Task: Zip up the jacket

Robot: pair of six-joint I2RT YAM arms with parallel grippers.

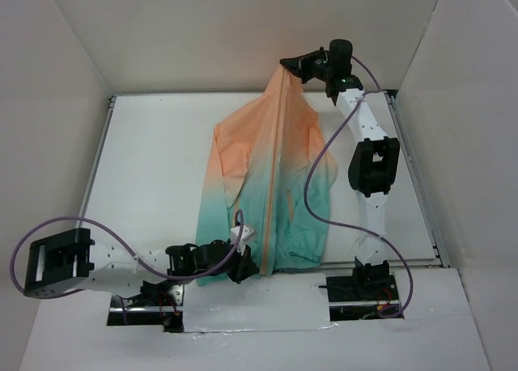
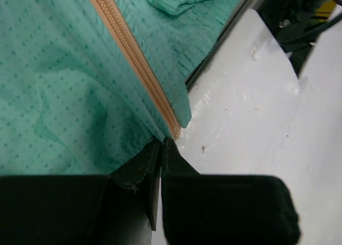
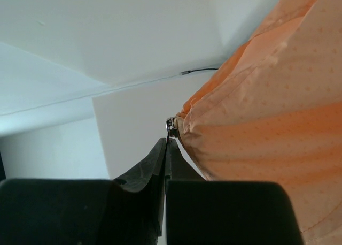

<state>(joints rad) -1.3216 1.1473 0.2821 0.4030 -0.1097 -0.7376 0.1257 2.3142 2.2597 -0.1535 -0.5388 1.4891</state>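
Observation:
The jacket (image 1: 243, 152) hangs stretched between my grippers, peach-orange at the far end and teal at the near hem. Its orange zipper (image 1: 273, 168) runs closed down the middle. My left gripper (image 1: 243, 266) is at the middle of the hem. In the left wrist view its jaws (image 2: 162, 142) are shut on the teal fabric (image 2: 53, 84) right at the zipper's lower end (image 2: 172, 126). My right gripper (image 1: 285, 63) holds the top end raised at the back wall. It (image 3: 168, 143) is shut on the metal zipper pull (image 3: 172, 128) beside the orange cloth (image 3: 267, 106).
A purple cable (image 1: 312, 193) from the right arm loops over the jacket's right side. A metal rail (image 1: 417, 176) borders the white table on the right, and white walls close in the back and sides. Crinkled tape (image 1: 267, 318) covers the near edge between the arm bases.

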